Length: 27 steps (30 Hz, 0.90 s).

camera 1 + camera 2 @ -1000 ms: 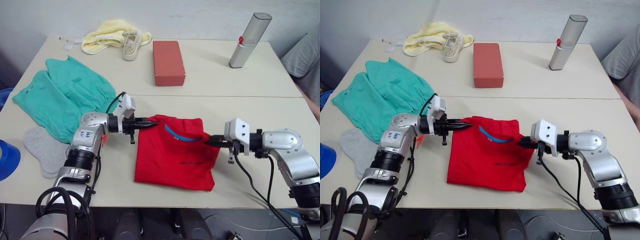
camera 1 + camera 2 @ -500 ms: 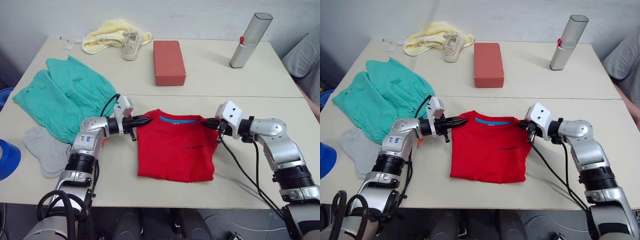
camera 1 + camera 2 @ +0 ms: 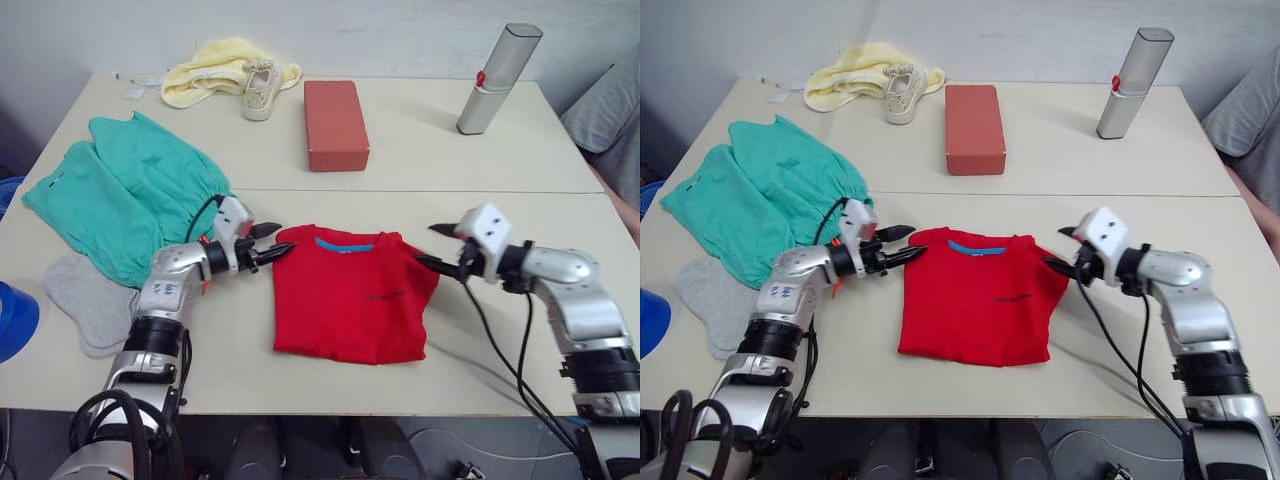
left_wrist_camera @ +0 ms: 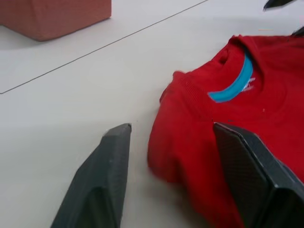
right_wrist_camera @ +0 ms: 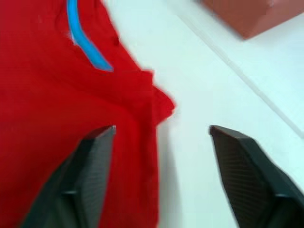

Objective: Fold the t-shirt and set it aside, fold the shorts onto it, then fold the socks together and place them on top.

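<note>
Nearest the robot, the bright red short-sleeved cotton t-shirt (image 3: 350, 305) lies flat on the pale counter (image 3: 500, 330). It is folded into a neat block, with its blue collar band facing up at the far edge. The sleeves look tucked in, so the shirt seems folded at least part way. It is not set aside yet; it sits in the middle front of the counter.

The left tool (image 3: 268, 243) is just beside the shirt's left shoulder. Its two black fingers are spread apart and hold nothing. The right tool (image 3: 436, 247) is just beside the right shoulder. Its fingers are spread too, and empty.

To the left, near the counter's edge, lie the light grey soft knit socks (image 3: 88, 300). They are flat and not folded together.

A bit farther back on the left are the teal-green fabric shorts (image 3: 125, 190) with the gathered waist. They are spread out and loose, not folded.

So the shorts and the socks look untouched, and most of the job is left.

At the far side sit a red-brown brick-shaped block (image 3: 335, 124), a pale yellow cloth (image 3: 215, 70) with a small cream shoe (image 3: 262, 88) beside it, and a tall silver case (image 3: 498, 78).
</note>
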### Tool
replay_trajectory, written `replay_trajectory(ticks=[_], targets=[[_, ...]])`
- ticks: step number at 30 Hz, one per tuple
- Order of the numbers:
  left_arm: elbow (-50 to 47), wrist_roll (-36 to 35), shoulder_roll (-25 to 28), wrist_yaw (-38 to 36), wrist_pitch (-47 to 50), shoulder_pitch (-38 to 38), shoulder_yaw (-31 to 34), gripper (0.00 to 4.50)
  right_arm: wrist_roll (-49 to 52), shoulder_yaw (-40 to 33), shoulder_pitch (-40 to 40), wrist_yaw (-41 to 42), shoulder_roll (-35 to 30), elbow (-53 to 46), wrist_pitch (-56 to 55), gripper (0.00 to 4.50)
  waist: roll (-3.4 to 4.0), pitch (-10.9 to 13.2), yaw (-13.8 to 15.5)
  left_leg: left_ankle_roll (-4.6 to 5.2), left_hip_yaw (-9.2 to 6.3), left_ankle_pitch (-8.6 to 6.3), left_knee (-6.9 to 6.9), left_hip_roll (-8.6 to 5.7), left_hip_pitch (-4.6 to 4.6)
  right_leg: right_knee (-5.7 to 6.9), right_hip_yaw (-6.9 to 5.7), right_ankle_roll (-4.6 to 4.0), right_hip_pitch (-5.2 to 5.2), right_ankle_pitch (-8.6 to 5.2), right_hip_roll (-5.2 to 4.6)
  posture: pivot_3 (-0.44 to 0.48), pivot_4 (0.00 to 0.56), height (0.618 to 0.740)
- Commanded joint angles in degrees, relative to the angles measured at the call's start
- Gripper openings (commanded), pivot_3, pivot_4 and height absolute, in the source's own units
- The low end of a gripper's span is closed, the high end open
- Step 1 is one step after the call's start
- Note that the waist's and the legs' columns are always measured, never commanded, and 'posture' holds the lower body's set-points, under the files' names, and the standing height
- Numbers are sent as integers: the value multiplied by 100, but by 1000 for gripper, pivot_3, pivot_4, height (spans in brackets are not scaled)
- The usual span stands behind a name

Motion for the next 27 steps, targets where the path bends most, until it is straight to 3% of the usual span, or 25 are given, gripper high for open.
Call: replay_trajectory(ticks=[1,3,5,8,12,19,27], targets=[[-922,-565,117,-599,-413,215,255,2697,885,-218,402,394,-107,-1417,367,3674,1,0,-5,-2,0,0,0,3,1,0,1,0,0,0,1,0,150,740],[-1333,-650,159,-906,-426,430,92,2697,1000,0,626,201,-14,-1931,776,3219,2,0,-2,-5,-6,-1,0,6,4,-2,-1,0,8,0,2,0,150,740],[-1750,-655,177,-1101,-288,706,-158,2297,821,329,798,-94,198,-2268,857,2581,0,-2,1,-5,-6,-1,1,3,8,-3,1,0,12,0,0,0,150,740],[-2086,-418,142,-1104,-258,1056,-540,1450,500,792,998,-558,534,-2510,987,1466,1,-3,4,-5,-7,-1,1,1,7,-5,7,-1,12,-1,1,0,150,740],[-2067,146,-23,-381,-81,1376,-864,170,-264,1265,1350,-959,727,-2172,482,27,0,-3,31,-2,-8,0,2,-7,3,-8,9,-1,10,-1,-2,0,150,740],[-2091,631,286,236,387,1788,-956,38,-348,670,2037,-909,450,-1555,-196,0,4,-10,28,3,-11,-2,-1,-10,9,-18,9,-1,21,0,-4,0,150,740],[-2133,197,290,134,146,1855,-712,38,81,-274,2303,-1106,522,-1156,-242,0,1,-23,3,-5,-19,-10,-31,-2,101,-45,15,-11,121,-6,-1,0,150,740]])
